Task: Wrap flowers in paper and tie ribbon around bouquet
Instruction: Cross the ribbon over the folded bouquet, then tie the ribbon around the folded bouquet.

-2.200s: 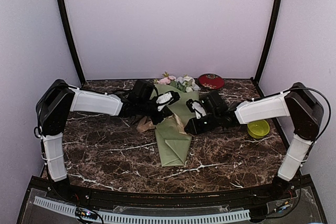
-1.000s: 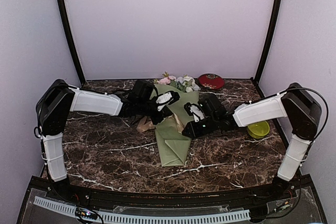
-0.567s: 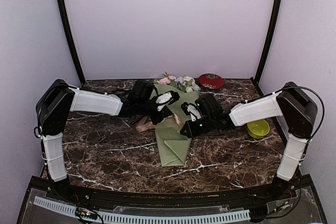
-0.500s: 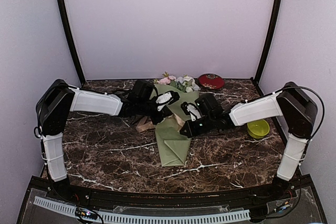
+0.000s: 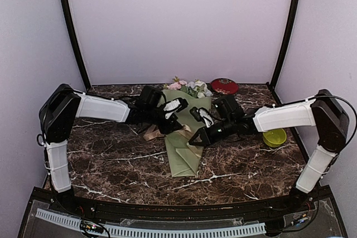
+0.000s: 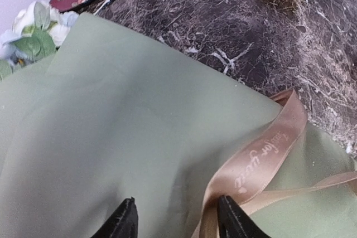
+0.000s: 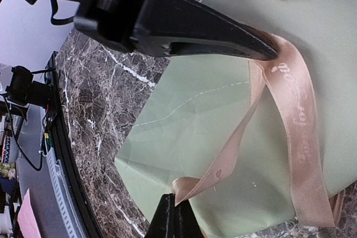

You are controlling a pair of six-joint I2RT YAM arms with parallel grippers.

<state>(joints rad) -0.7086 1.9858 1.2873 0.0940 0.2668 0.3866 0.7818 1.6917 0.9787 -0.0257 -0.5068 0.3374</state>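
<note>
Changed since a second ago: left tool (image 6: 177, 224), from shut to partly parted, nothing gripped; right tool (image 7: 175, 200), pinched shut on ribbon (image 7: 295, 121) end; ribbon drawn across bouquet (image 5: 184, 149). Count: one bouquet, one ribbon, two tools. Bouquet at table (image 5: 111, 165) centre, long axis 12-to-6 o'clock, flowers (image 5: 189, 86) toward 12, folded tip toward 6.
</note>
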